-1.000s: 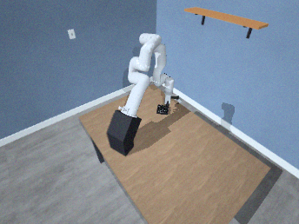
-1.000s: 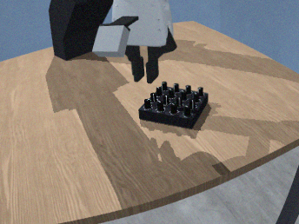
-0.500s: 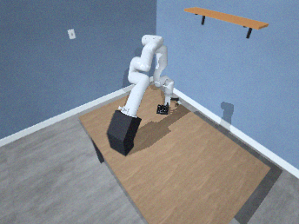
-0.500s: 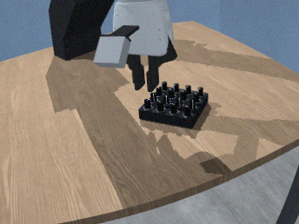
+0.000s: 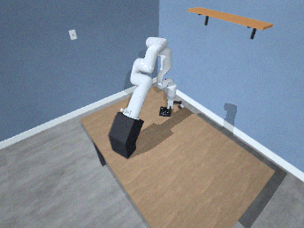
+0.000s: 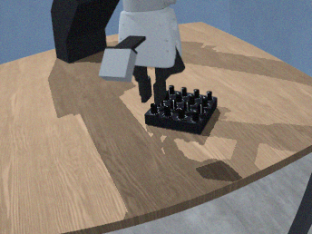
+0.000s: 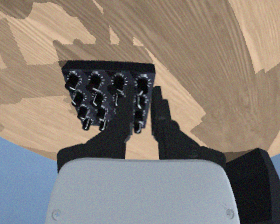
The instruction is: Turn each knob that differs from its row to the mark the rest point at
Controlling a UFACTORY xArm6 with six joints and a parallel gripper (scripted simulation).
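The black knob box (image 5: 164,112) (image 6: 174,124) (image 7: 107,67) stands on the table with four rows of four black knobs. White lines and ring marks show faintly in the wrist view; the names and the exact pointing are too small to read, and I cannot make out the socket. My gripper (image 6: 151,102) (image 7: 142,96) is partly open with nothing held. Its fingers point down at the box's left end in the exterior view. In the wrist view the rightmost line of knobs shows between the fingers; the left finger hides part of the neighbouring line, and the right finger is beside the box edge.
The wooden table (image 5: 199,161) (image 6: 59,165) (image 7: 175,30) carries the arm's black base (image 5: 125,134) (image 6: 79,29). A grey camera block (image 6: 118,64) sticks out from the wrist. Blue walls stand behind, with an orange shelf (image 5: 230,18) high up.
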